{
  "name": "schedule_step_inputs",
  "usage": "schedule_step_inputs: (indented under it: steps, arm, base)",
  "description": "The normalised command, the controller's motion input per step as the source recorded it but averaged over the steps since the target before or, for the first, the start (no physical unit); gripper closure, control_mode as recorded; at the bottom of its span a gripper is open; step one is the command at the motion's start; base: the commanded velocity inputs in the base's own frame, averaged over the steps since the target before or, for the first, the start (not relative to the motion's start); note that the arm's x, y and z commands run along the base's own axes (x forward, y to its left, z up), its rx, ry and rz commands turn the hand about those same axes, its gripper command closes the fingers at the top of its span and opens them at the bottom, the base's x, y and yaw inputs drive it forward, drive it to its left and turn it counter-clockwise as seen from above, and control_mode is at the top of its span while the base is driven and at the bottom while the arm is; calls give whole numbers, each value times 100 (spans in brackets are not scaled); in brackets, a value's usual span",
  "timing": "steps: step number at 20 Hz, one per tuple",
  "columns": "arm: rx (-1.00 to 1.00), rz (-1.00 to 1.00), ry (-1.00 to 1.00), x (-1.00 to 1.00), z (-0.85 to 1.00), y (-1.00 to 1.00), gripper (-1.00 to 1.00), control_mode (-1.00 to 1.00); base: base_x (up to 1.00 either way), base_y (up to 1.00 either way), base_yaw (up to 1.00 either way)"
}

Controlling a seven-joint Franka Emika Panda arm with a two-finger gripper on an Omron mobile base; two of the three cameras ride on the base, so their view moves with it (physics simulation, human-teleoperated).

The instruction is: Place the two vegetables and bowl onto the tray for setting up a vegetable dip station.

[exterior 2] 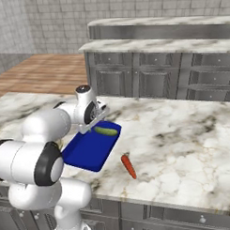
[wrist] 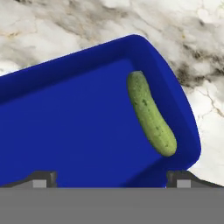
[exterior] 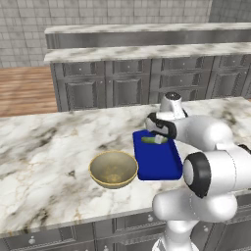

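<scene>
The deep blue tray lies on the marble counter with the stubby green cucumber resting inside it near its far rim. In the hand view the cucumber lies along the tray's right wall. My gripper hovers open just above the tray, its fingertips wide apart and nothing between them. The yellowish-tan bowl stands upright on the counter, just left of the tray. The orange carrot lies on the counter to the right of the tray, near the front edge.
The marble counter stretches wide to the right of the carrot. Its front edge runs close to the bowl and carrot. Behind it stands a second run of dark cabinets with a marble top.
</scene>
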Motion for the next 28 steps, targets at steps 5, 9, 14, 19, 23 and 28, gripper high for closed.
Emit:
schedule_step_inputs:
  steps: [5, 9, 14, 19, 23, 28]
  arm:
    - [-8, -18, 7, 0, 33, -28, -100, -100]
    - [-3, -16, 9, 0, 41, -28, -100, -100]
    - [0, -10, 12, 4, 43, -26, -100, -100]
    - [0, -6, 11, 0, 19, -29, -100, -100]
    - [0, -6, 6, -14, 0, -27, -100, -100]
    - [0, -11, 2, -24, 0, -19, -100, -100]
  base:
    - [0, 0, 0]
    - [0, 0, 0]
    - [0, 0, 0]
    - [0, 0, 0]
    - [0, 0, 0]
    - [0, 0, 0]
